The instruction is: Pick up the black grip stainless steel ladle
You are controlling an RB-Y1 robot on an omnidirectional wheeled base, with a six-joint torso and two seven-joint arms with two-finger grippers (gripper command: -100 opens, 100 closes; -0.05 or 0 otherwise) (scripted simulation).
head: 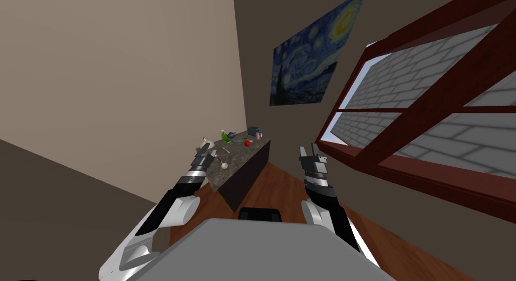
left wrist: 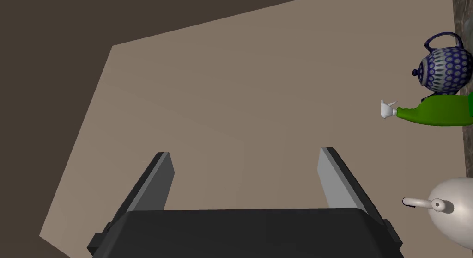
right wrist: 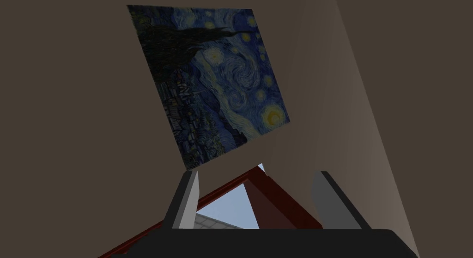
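Note:
The ladle lies on the dark stone-topped table, a thin handle ending in a small pale round bowl, near the table's front end. My left gripper hovers at the table's left edge, just left of the ladle. In the left wrist view that gripper is open with nothing between its fingers and points at a beige wall. My right gripper is raised to the right of the table, clear of it; its wrist view shows the gripper open and empty.
Farther back on the table stand a green spray bottle, a blue patterned teapot, a red apple and a dark box. A white rounded jug sits close to the left gripper. A small utensil lies beyond the ladle.

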